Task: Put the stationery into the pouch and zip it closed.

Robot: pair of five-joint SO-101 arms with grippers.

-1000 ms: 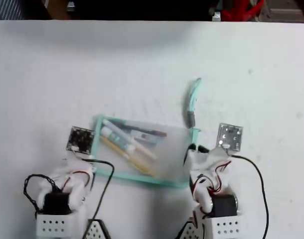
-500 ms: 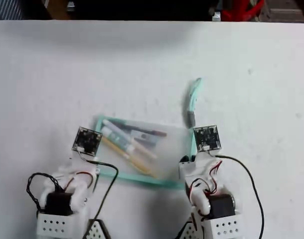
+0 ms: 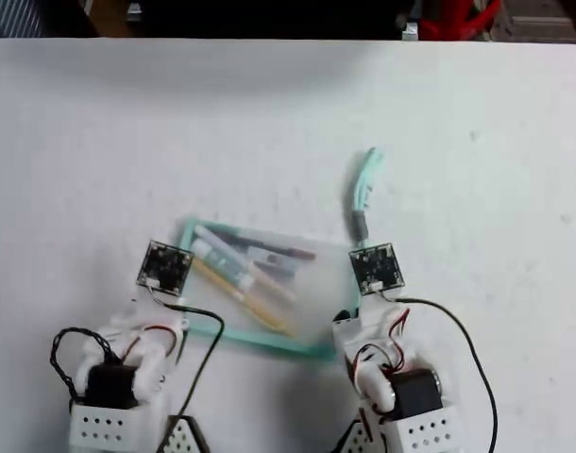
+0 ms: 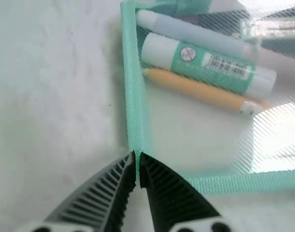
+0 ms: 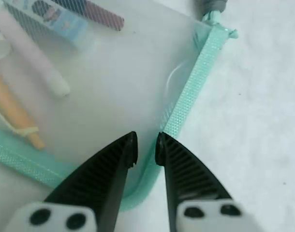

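Now the right arm sits over the strap-end corner of the pouch (image 3: 269, 340), having swung in during the last second from the bare table just beside it (the left arm shifts only a little, early on, then holds). You can read this as the brace-and-pull set-up for the zip. The stationery is already inside, so closing is what remains, though whether the zip is open or shut cannot be told.

Left gripper (image 4: 137, 162): pressed together on the pouch's teal edge band (image 4: 133, 96), near a corner. Right gripper (image 5: 146, 145): tips a narrow gap apart above the clear film, just inside the edge band, pinching nothing.

The pouch lies flat and slightly askew on the white table (image 3: 269, 113), between the two arms. It is clear film with a teal woven border. Inside, side by side, lie a glue stick (image 4: 205, 65), an orange pencil (image 4: 196, 89) and a pale pen (image 4: 186, 31). A teal strap (image 3: 365, 184) trails from its corner across the table.
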